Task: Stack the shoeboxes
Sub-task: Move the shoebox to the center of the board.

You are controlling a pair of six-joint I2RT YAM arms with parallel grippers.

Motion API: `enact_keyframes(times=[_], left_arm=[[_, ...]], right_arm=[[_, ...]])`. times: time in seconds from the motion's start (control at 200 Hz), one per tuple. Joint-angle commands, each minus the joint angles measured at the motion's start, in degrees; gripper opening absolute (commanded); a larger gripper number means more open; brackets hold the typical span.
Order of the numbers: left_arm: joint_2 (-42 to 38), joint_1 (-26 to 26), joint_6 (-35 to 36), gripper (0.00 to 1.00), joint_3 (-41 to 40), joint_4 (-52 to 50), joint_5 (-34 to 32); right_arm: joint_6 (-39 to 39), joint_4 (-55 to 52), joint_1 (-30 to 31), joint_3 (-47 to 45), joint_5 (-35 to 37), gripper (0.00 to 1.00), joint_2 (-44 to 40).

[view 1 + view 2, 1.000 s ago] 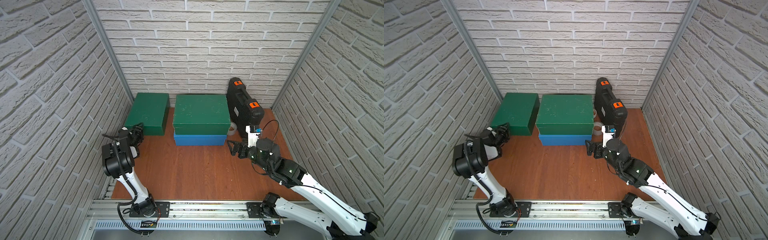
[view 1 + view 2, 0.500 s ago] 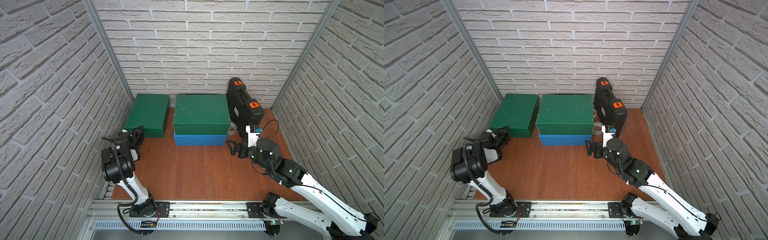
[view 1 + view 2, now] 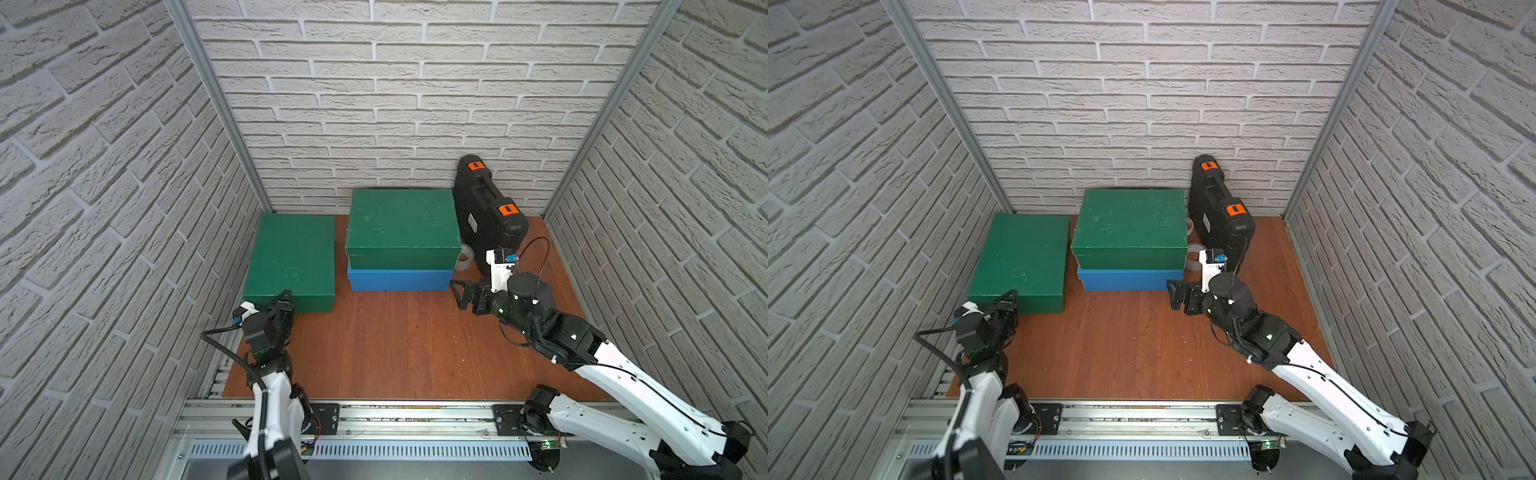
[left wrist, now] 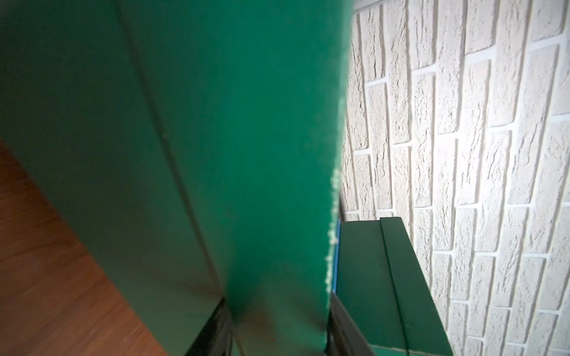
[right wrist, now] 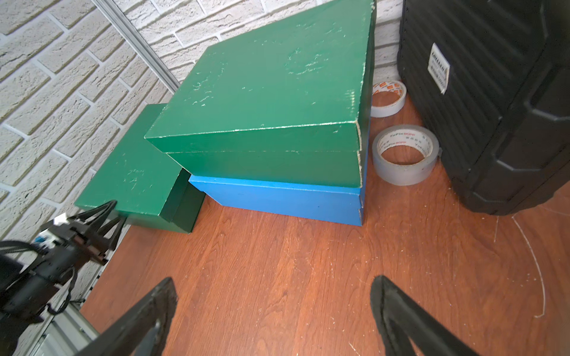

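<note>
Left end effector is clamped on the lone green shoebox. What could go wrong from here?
The left end effector grips the lone green shoebox only at its near edge, so lifting may make it swing or slip out. The right end effector hangs open, apart from it, giving no second support. Landing it on the stacked green shoebox could shove that stack toward the tape rolls.

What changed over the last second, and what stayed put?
The left gripper closed on the near edge of the loose green shoebox and pulled it back toward the robot. Unchanged: the right gripper, open; the other green shoebox atop the blue shoebox; the black case.
</note>
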Motion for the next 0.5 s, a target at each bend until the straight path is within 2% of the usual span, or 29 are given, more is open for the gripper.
enact_keyframes(times=[0.0,0.135,0.29,0.36,0.495], left_arm=[[-15.73,-0.78,2.70,0.27,-2.17,-22.18,-2.79],[-32.10,-1.05,0.52,0.25,-4.67,-36.60,-0.92],[-25.49,-1.50,1.12,0.14,-5.16,-34.97,1.39],[-24.01,-1.85,1.40,0.13,-4.47,-35.91,1.03],[-24.38,-2.21,2.54,0.28,-0.94,-42.51,-1.28]], right_arm=[[1.76,3.26,-0.51,0.05,-1.74,0.99,0.33],[2.77,3.83,-0.50,0.14,-3.54,0.99,2.12],[3.58,4.36,-0.33,0.85,-6.45,0.99,5.48],[3.92,4.51,-0.24,1.04,-7.35,0.99,6.71],[4.47,4.87,-0.24,1.34,-7.67,0.99,8.30]])
